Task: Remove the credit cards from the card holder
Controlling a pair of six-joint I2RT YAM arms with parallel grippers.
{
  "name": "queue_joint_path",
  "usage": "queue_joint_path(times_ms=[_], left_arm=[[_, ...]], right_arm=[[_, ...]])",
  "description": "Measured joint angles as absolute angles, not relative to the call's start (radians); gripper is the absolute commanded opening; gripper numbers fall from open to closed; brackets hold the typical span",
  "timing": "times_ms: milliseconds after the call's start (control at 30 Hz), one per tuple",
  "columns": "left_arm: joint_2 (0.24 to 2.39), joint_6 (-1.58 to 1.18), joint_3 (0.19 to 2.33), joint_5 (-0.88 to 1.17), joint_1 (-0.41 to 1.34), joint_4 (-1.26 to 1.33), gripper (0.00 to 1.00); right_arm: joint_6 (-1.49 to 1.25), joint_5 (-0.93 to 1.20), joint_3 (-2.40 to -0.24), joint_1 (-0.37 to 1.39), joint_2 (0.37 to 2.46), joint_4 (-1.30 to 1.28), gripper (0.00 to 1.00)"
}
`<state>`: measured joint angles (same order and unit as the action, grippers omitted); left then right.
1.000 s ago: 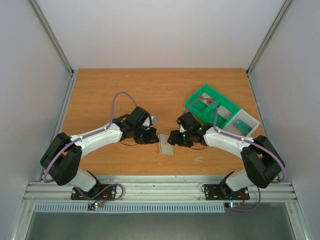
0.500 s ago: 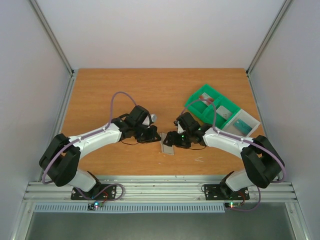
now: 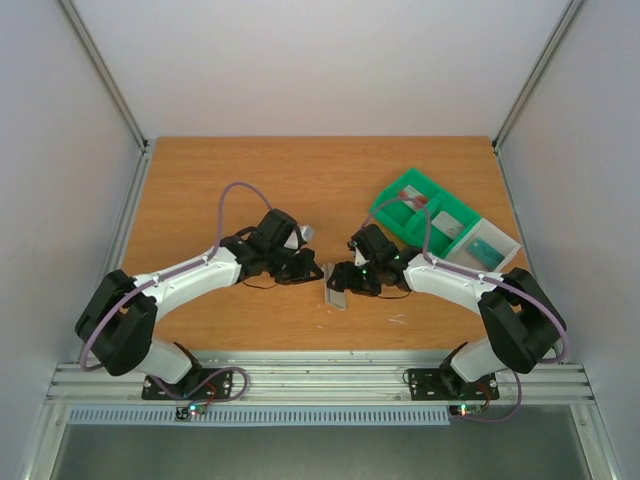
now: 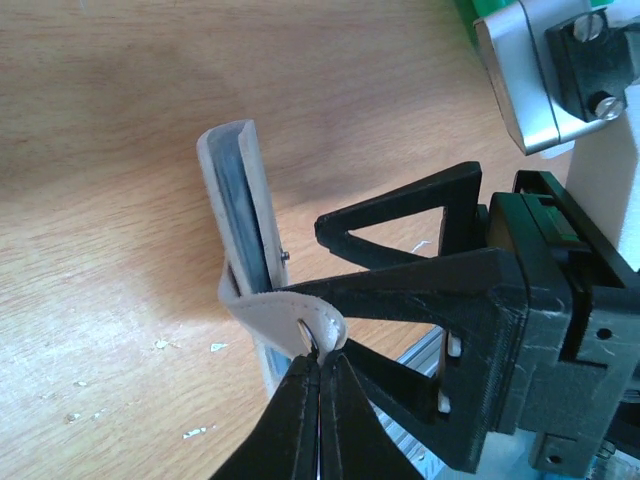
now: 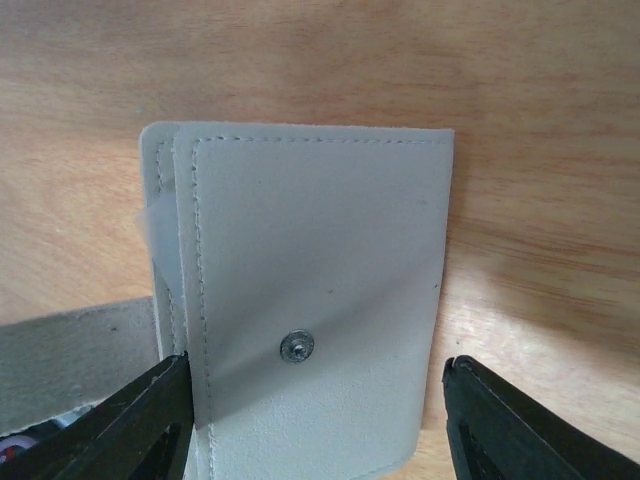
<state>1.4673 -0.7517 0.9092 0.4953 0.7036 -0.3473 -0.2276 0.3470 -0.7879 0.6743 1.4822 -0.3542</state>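
The pale whitish card holder [image 3: 335, 291] stands tilted up on its long edge between my two grippers. My left gripper [image 4: 322, 358] is shut on the holder's small tab [image 4: 290, 320], next to its metal snap ring. The blue-grey edge of a credit card [image 4: 240, 200] shows in the holder's [image 4: 258, 215] open mouth. My right gripper [image 5: 315, 425] is open and straddles the holder's [image 5: 320, 260] flat face with its snap stud. Its left finger [image 5: 140, 425] lies against the holder's edge, and its right finger [image 5: 520, 425] stands just off the other edge.
A bright green compartment tray [image 3: 392, 208] with a white section [image 3: 507, 243] sits at the back right. It holds a teal card [image 3: 484, 251] and a pinkish-red card [image 3: 411, 198]. Small white flecks [image 4: 195, 432] dot the wooden table [image 3: 220, 190]. The aluminium rail [image 3: 320, 378] runs along the near edge.
The card holder lay flat a second ago and now stands tilted on its edge, pulled up by its tab. The right gripper's jaws have widened around it.
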Motion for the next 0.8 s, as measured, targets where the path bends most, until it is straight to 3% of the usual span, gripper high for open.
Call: queue_joint_path(times_ms=[500, 800], left_arm=[[1.429, -0.698, 0.899, 0.404, 0.704, -0.435, 0.00], [1.427, -0.664, 0.835, 0.338, 0.704, -0.475, 0.01]], right_arm=[[-0.170, 0.196, -0.818, 0.675, 1.453, -0.466, 0.45], [-0.145, 0.118, -0.818, 0.675, 1.444, -0.525, 0.41]])
